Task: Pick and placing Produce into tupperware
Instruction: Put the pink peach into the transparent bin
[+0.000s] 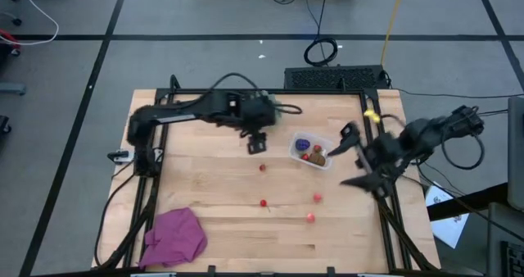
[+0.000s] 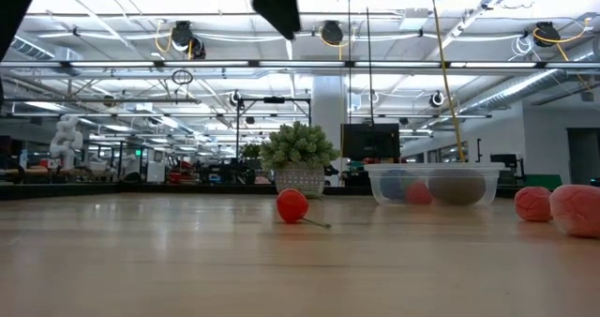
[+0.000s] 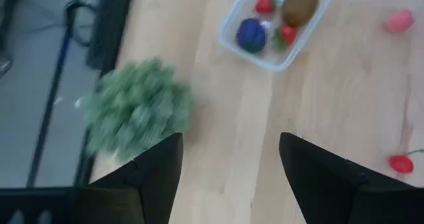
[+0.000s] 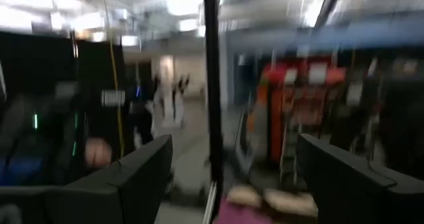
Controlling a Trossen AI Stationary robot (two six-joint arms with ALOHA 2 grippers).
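Left hand [image 1: 257, 143]: fingers spread, empty, raised above the desk [image 1: 213, 195] just left of the tupperware [image 1: 312, 152].
Right hand [image 1: 360, 158]: fingers spread wide, empty, just right of the tupperware at the desk's right edge.
Tupperware contents: brown kiwi [image 3: 299, 3], dark purple grape cluster [image 3: 251, 34], two red berries [image 3: 264, 2].
Tupperware look: clear, rectangular, rounded corners, open top.
Loose produce: four red berries [image 1: 263, 202] on the desk, nearer the front than the tupperware, well apart.
Green potted plant [image 3: 136, 108]: behind the left hand, left of the tupperware.
Magenta cloth [image 1: 175, 236]: front-left desk corner, far from the tupperware.
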